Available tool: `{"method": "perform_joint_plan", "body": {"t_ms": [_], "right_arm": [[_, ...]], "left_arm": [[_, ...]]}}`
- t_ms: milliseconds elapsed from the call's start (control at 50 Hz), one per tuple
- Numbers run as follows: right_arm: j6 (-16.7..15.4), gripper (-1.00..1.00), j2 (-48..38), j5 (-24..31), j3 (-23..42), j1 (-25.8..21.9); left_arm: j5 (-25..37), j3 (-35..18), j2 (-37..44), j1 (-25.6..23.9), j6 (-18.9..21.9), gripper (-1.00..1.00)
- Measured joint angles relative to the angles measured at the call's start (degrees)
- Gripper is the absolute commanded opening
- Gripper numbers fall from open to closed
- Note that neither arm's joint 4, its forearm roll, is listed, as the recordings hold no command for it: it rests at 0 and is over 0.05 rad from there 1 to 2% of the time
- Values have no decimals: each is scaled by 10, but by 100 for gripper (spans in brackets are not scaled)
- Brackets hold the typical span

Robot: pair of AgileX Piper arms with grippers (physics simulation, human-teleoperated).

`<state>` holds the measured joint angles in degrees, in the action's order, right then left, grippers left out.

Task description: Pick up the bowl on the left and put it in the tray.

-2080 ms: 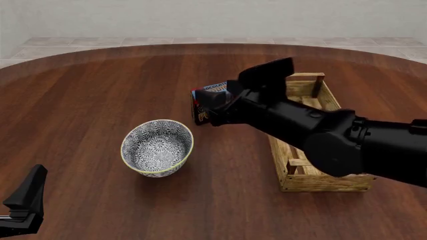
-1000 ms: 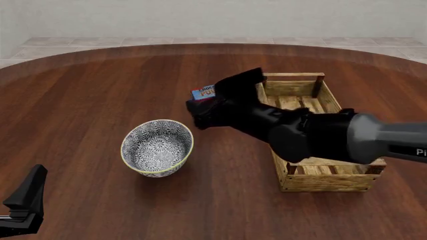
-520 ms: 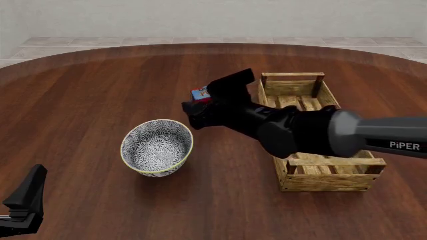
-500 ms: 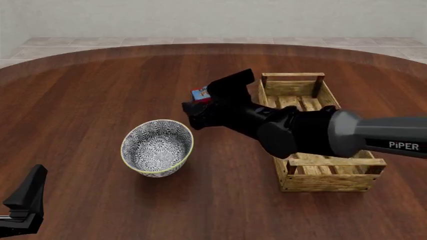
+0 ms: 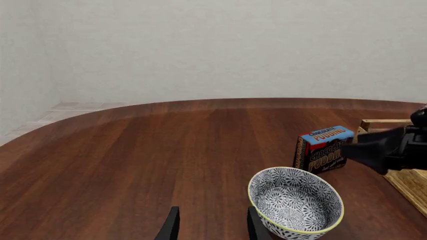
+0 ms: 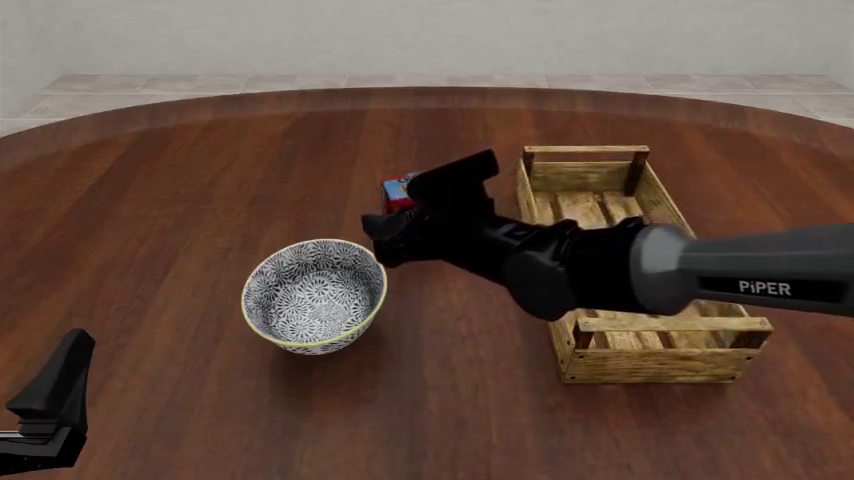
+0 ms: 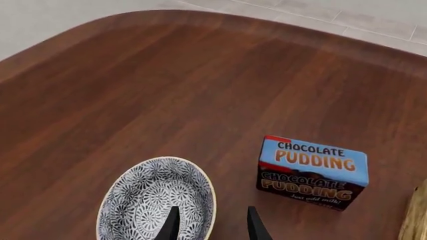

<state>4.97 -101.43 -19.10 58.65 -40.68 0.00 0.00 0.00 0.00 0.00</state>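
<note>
The bowl (image 6: 314,295), white with a dark-blue floral pattern and a yellowish rim, stands upright on the table left of centre. It also shows as the bowl (image 7: 157,205) and the bowl (image 5: 295,202). The wooden slatted tray (image 6: 585,155) lies to its right. My right gripper (image 6: 378,238) hangs open just beyond the bowl's far right rim. In the right wrist view the right gripper (image 7: 211,231) has the bowl's rim between its fingers, above it and apart. My left gripper (image 6: 51,405) rests open at the near left edge, far from the bowl; in the left wrist view the left gripper (image 5: 212,230) is empty.
A chocolate pudding box (image 7: 312,172) stands between bowl and tray, mostly hidden behind my right arm as the pudding box (image 6: 396,188). The right arm (image 6: 627,270) crosses over the tray's left side. The tray's edge (image 5: 380,122) shows in the left wrist view.
My right arm has swung left over the tray and dropped lower, bringing its gripper close to the bowl's far right rim. The bowl, tray and left arm have not moved.
</note>
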Motion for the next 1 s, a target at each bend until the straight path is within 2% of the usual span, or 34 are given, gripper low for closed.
{"method": "perform_joint_plan", "body": {"t_ms": [1000], "right_arm": [[2, 100, -59, -18, 14, -7]], "left_arm": [[0, 0, 0, 0, 0, 100]]}}
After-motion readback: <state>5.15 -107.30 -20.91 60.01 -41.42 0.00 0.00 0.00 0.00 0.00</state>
